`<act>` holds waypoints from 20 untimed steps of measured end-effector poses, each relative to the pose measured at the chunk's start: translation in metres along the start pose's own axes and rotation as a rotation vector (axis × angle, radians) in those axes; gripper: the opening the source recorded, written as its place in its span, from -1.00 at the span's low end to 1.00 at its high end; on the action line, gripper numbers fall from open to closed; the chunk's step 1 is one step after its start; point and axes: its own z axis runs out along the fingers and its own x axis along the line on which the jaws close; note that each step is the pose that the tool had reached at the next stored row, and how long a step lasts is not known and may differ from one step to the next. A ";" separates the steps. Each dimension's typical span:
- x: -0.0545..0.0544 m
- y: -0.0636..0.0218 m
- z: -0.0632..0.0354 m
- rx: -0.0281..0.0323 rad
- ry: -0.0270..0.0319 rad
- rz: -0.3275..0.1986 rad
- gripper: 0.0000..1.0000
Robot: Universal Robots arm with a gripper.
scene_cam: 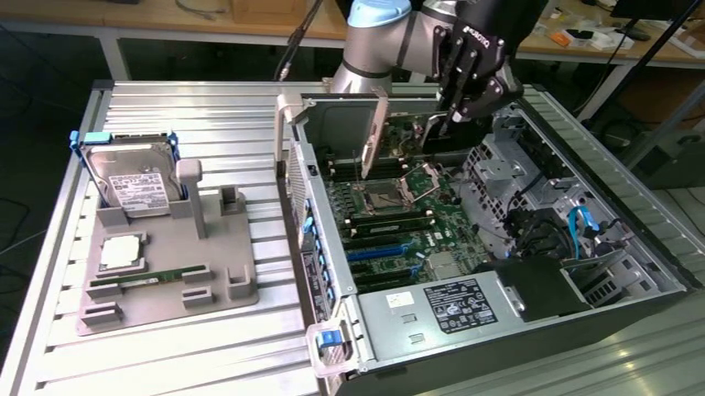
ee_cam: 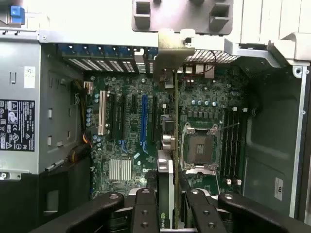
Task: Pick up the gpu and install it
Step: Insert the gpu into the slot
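The gpu [scene_cam: 343, 125] hangs on edge over the open computer case [scene_cam: 617, 214], above the motherboard [scene_cam: 408, 223]. Its silvery metal bracket [scene_cam: 375, 136] points toward the case's rear wall. My gripper [scene_cam: 451, 111] is shut on the card's other end. In the wrist view the gpu [ee_cam: 166, 170] runs edge-on between my two black fingers [ee_cam: 145, 208], with its bracket [ee_cam: 170, 46] at the row of rear slot openings. The card sits above the motherboard [ee_cam: 126, 111], beside the blue slot [ee_cam: 144, 121] and the bare CPU socket [ee_cam: 199, 145].
A grey fixture tray [scene_cam: 220, 285] on the exterior view's left holds a hard drive [scene_cam: 130, 181], a processor [scene_cam: 121, 252] and a green memory stick [scene_cam: 149, 280]. The power supply [scene_cam: 441, 305] fills the case's near end. Drive cages and blue cables [scene_cam: 582, 223] line the right wall.
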 end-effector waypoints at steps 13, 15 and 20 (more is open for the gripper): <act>0.004 -0.0004 0.0234 0.0132 0.0002 0.039 -0.47; 0.004 -0.0005 0.0264 0.0131 0.0001 0.054 -0.47; 0.011 0.0000 0.0356 0.0130 0.0000 0.059 -0.47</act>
